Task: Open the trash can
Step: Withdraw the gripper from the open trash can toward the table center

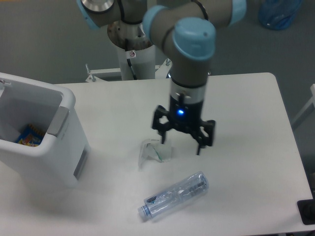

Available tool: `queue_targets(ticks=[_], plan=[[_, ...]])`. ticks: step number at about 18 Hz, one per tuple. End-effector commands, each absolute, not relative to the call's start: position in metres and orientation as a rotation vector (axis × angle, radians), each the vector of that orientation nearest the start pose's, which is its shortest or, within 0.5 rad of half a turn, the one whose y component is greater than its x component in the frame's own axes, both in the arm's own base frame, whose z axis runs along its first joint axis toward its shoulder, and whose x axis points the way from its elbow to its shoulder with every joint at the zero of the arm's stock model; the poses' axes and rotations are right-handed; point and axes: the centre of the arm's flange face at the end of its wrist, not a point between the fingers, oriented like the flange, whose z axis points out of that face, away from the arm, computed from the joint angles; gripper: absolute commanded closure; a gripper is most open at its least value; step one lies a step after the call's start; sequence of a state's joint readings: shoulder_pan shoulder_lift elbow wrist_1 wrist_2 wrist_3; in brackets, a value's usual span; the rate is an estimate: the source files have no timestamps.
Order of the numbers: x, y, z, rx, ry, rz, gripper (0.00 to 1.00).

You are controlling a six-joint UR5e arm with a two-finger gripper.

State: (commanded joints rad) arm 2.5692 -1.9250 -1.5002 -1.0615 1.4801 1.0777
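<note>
The tool (181, 139) was spread wide with nothing held. A crumpled wrapper (155, 150) lay just beside it and a plastic bottle (174, 195) below on the bench (246, 123). Well off to the side, the trash can (44, 147) was seen open-topped; the task was not yet done.

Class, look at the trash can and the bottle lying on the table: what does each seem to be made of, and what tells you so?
Trash can: probably moulded plastic, white and smooth, with rounded corners and a faint sheen. Bottle: likely thin clear plastic, since the table shows through its glossy, crumpled-looking wall.
</note>
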Motion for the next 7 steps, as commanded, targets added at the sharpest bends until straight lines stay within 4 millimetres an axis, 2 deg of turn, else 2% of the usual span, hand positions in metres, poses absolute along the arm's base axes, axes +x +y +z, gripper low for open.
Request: queue_targets(ticks=[3,7], plan=[[-0.494,0.447,0.362,-2.956,0.262,0.257,0.0],[-0.499,0.439,0.349,-3.008,0.374,0.279,0.0]])
